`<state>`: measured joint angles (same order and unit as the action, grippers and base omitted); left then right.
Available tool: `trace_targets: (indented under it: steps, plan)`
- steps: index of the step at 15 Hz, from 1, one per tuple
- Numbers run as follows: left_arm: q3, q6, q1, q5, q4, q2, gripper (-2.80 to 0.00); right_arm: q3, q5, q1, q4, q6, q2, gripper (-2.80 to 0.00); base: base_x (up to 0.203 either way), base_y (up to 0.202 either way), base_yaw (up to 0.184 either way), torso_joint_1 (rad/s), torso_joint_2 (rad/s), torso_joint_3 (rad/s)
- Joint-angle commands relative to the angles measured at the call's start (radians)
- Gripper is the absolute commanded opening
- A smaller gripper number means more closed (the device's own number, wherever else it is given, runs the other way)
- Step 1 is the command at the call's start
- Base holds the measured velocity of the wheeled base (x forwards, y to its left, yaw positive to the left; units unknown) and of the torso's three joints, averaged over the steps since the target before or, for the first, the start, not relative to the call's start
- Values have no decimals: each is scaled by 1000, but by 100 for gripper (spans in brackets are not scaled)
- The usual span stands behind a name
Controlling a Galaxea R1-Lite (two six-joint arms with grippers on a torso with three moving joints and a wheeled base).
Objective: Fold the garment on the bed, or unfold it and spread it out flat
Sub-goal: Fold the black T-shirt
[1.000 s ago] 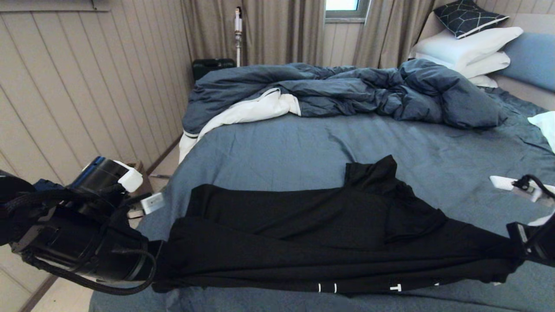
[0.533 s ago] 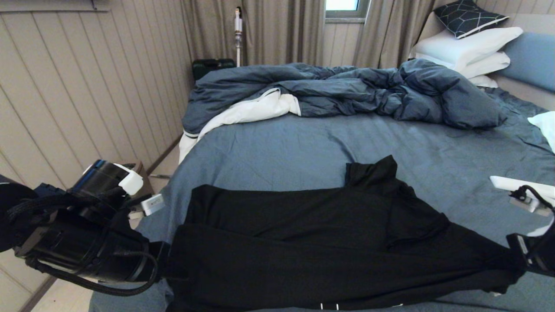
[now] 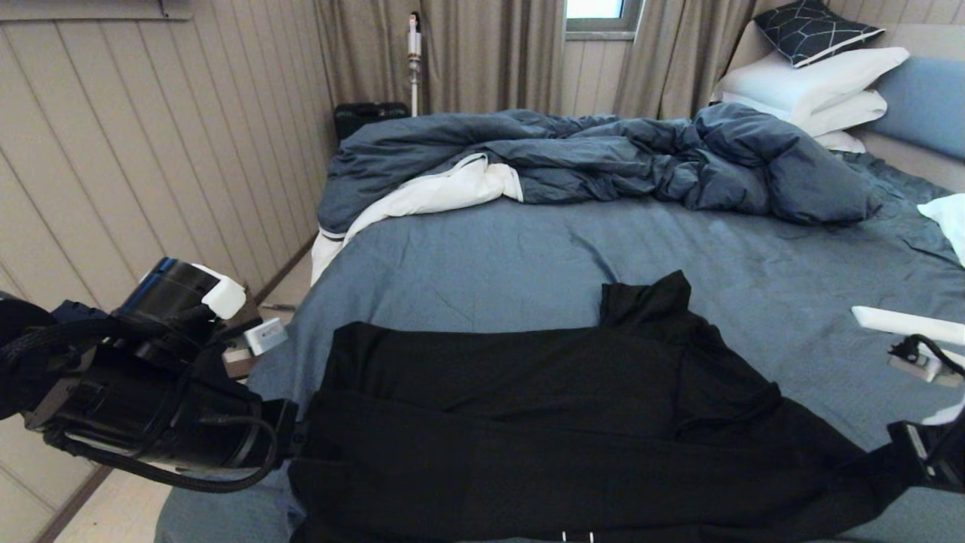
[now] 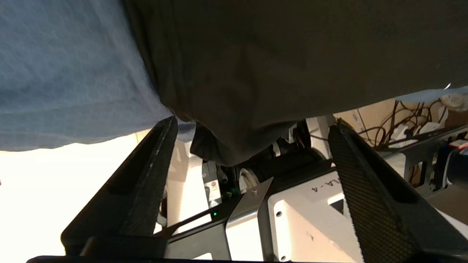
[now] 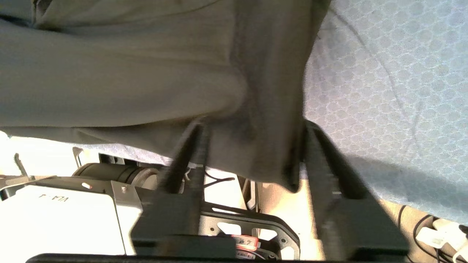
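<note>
Garment (image 3: 543,422), a light, limp black T-shirt lying across the lower frame on the bed (image 3: 482,256), is best taken at corners or hems; left gripper (image 4: 252,146) and right gripper (image 5: 252,146) both stand spread, cloth loose between them.

Matt black cloth garment (image 3: 528,422) on the bed (image 3: 490,249) — its sheet a soft, faintly patterned weave.

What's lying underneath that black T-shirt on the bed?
Under the black cotton T-shirt only the bed's slate-blue sheet shows around its edges. Anything else beneath is covered by the cloth, as is most of the shirt's front print.
</note>
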<state>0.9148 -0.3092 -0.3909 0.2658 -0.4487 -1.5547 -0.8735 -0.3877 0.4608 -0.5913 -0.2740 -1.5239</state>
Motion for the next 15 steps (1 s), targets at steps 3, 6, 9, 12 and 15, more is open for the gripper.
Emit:
trace_targets:
  steps: [3, 6, 9, 12, 15]
  plan:
    - [69, -4, 34, 2, -4, 7, 0, -51, -28, 2, -3, 34, 3, 0, 0, 0, 0, 0, 0, 0]
    - [194, 3, 94, 3, -2, 4, 0, -192, -81, 3, -5, 134, 30, 0, 0, 0, 0, 0, 0, 0]
    - [352, 7, 158, 4, -2, -100, -280, -340, -88, -8, -2, 239, -3, 0, 0, 0, 0, 0, 0, 0]
    - [486, 5, 187, 5, 1, -252, -280, -424, -85, -63, 63, 296, -145, -280, 0, 0, 0, 0, 0, 0]
    - [569, 2, 196, 6, 83, -388, -280, -442, -73, -129, 260, 372, -280, -280, 0, 0, 0, 0, 0, 0]
